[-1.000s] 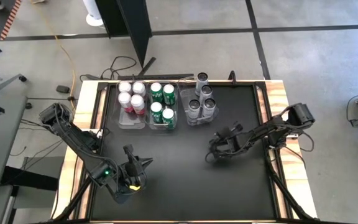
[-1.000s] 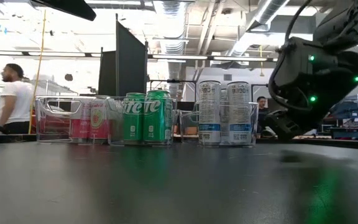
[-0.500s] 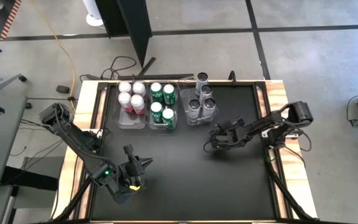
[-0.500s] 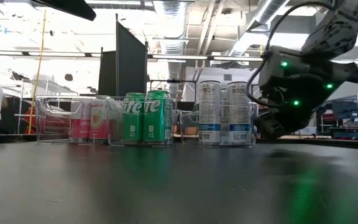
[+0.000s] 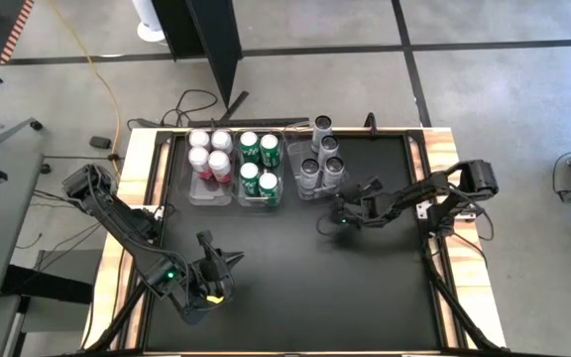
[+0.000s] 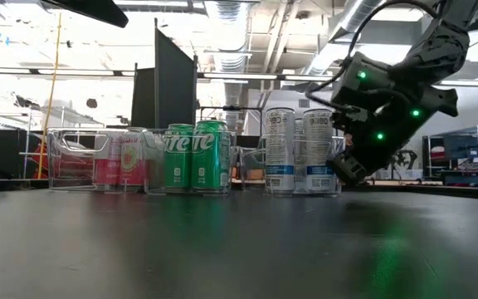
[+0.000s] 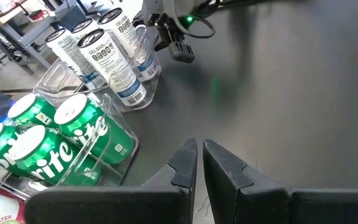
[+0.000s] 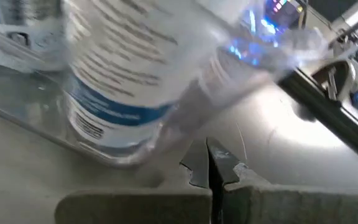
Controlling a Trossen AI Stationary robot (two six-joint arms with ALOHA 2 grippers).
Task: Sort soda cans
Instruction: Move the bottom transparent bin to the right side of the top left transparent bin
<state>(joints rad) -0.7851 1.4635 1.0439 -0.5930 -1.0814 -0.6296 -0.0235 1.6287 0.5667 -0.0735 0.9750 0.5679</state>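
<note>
Looking at the near edge of the desk (image 5: pixel 295 288) first, the left gripper (image 5: pixel 228 264) just sits there, fingers pressed together, holding nothing. Further in, the right gripper (image 5: pixel 323 224) has its fingers closed and empty too, right beside the clear bin (image 7: pixel 143 93) of grey cans (image 5: pixel 321 167). That's where I'd worry: any swing sideways probably clips the bin wall and shoves it, or tips those tall cans. At the far edge, the green cans (image 5: pixel 259 167) and pink cans (image 5: pixel 209 151) stand upright in their own bins, so sorting looks basically done.
</note>
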